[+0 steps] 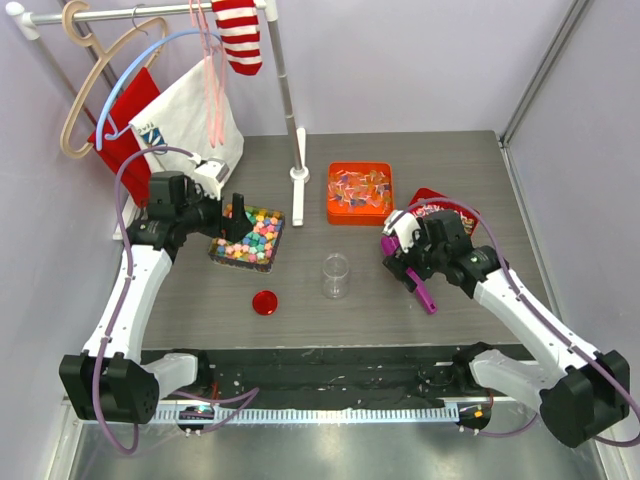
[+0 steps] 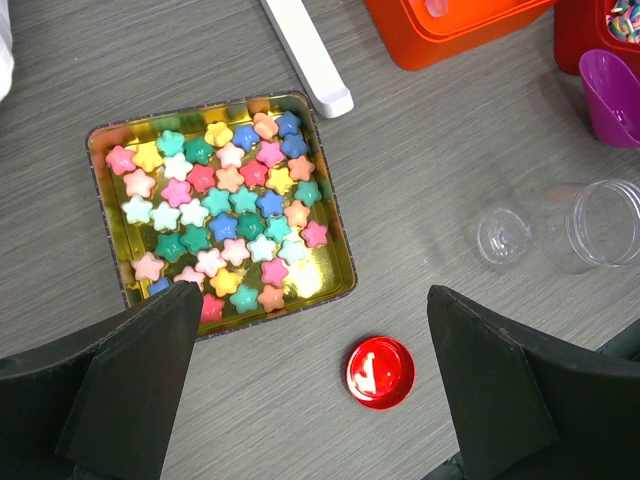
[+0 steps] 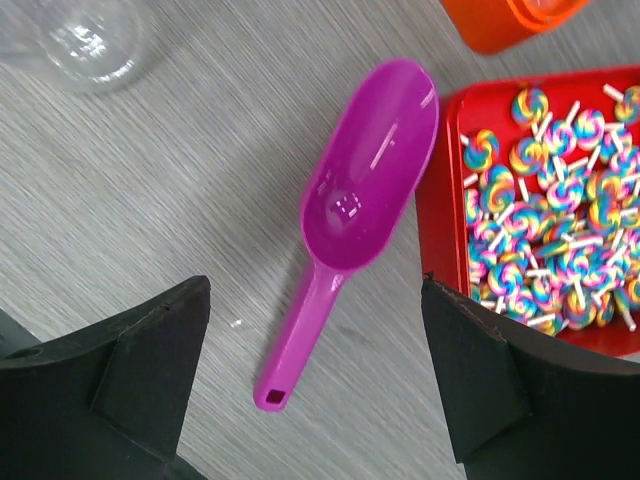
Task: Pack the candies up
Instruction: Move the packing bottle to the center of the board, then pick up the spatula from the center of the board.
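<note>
The candies [image 2: 222,215] are small star-shaped sweets in pink, yellow, green, blue and orange. They lie flat in a square golden tin [image 2: 330,266], upper left of the left wrist view.

The candies [image 2: 222,205] look smooth and satiny, in a mirror-bright gold metal tin [image 2: 325,275]. The purple scoop [image 3: 365,170] is glossy plastic; the jar [image 2: 600,222] clear, probably plastic. The red lid [image 2: 380,372] shines. The table [image 2: 450,150] is matt, grey, wood-grained.
</note>
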Motion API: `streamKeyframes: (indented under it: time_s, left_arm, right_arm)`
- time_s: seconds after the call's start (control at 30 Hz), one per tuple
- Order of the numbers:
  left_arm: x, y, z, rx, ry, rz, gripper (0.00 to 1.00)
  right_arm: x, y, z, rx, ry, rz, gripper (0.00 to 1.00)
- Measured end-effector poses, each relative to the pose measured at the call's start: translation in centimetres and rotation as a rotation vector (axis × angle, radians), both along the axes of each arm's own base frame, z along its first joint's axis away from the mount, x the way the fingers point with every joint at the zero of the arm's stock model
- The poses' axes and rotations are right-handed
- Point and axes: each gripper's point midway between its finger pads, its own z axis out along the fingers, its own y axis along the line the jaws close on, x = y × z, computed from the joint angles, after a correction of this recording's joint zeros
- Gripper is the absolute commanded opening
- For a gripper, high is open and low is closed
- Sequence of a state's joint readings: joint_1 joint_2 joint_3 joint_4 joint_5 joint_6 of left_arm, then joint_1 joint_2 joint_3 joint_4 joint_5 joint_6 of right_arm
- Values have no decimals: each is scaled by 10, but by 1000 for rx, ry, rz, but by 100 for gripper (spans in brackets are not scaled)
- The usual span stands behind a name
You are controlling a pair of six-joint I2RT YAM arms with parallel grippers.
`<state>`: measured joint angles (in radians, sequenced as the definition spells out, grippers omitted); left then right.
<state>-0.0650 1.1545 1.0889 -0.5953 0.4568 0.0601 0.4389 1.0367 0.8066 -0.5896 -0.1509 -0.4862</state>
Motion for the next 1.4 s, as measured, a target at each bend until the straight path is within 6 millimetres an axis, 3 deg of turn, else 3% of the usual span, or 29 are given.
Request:
streamKeyframes:
  time_s: [0.3, 0.53, 0.83, 1.07, 1.37, 1.4]
  left_arm:
    - [0, 0, 0, 0, 0, 0, 100]
    - [-1, 0, 1, -1, -2, -2, 100]
    - [-2, -3, 1, -10, -2, -13, 100]
    - [-3, -4, 3, -17, -4, -22, 100]
    - [-4, -7, 4, -28, -4, -36, 100]
    - [-4, -7, 4, -28, -4, -37, 100]
  right_arm:
    - [-20, -16, -37, -23, 95, -12, 82]
    - [-22, -34, -61, -49, 162, -57, 79]
    - [-24, -35, -90, -58, 250, -37, 70]
    - [-20, -30, -96, -48, 260, -27, 65]
    - [-13, -28, -108, -51, 277, -30, 52]
    - [-13, -28, -109, -52, 280, -31, 47]
